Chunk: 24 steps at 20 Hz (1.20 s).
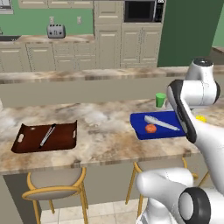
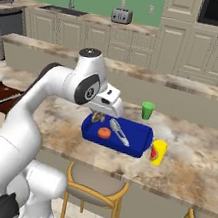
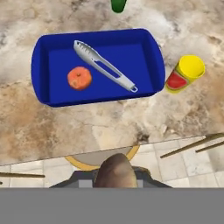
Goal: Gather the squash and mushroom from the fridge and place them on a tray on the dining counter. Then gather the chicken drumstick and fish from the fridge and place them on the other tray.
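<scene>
— Gripper (image 2: 98,115) first: what is it doing?

— Its two dark fingers are spread well apart, one on each side of a rounded, brown-capped mushroom (image 3: 114,169). It hangs clear above the long dining counter of beige-brown marbled stone (image 2: 193,161), near the left end of the bright blue rectangular tray with a raised rim (image 3: 38,65).

— What is already in that tray?

— A small, round orange-red squash (image 3: 79,78) lies in the left half. A pair of slim silver metal tongs (image 3: 105,65) lies slantwise across the middle, apart from the squash. Just beside the tray's right end stands a yellow can with a red label (image 3: 186,74).

— How should the mushroom be set down?

— My judgement: carry it over bare blue floor, the strip in front of the squash or the corner right of the tongs. Lower it until it nearly touches, then part the fingers. Dropped from height, a round cap would likely roll, and landing on the tongs would tip it.

— Which way does the mushroom point?

— Hard to say. In the hand view a domed brown surface faces the camera, a little taller than wide; the stem is hidden, so its long axis cannot be told. The tray's long axis runs along the counter edge.
</scene>
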{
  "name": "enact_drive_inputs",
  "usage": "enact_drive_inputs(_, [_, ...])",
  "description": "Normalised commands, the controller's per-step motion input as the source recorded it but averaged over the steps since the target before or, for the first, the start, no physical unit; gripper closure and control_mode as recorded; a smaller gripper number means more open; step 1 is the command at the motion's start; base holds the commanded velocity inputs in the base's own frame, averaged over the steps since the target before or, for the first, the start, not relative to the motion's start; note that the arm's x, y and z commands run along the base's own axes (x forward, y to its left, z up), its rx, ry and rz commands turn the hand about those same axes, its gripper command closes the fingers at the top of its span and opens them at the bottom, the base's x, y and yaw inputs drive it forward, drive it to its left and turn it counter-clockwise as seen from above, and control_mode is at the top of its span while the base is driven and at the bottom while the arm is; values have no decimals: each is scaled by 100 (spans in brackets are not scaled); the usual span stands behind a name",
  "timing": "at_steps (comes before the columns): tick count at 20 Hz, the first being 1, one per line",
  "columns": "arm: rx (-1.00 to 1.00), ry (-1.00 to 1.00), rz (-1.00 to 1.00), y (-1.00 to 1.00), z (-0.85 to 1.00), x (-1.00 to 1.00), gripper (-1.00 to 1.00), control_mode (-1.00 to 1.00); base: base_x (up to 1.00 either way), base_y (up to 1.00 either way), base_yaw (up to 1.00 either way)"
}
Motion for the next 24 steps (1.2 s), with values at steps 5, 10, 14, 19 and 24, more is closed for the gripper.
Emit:
enact_drive_inputs(5, [0,3,0,-22,-56,67,100,-100,0,0,0])
enact_drive_inputs(10, [0,5,0,-18,-56,56,100,-100,0,0,0])
enact_drive_inputs(14, [0,1,0,-19,-49,36,100,-100,0,0,0])
enact_drive_inputs(19, [0,0,0,-15,-43,27,100,-100,0,0,0])
enact_drive_inputs(24, [0,0,0,-19,-32,33,100,-100,0,0,0])
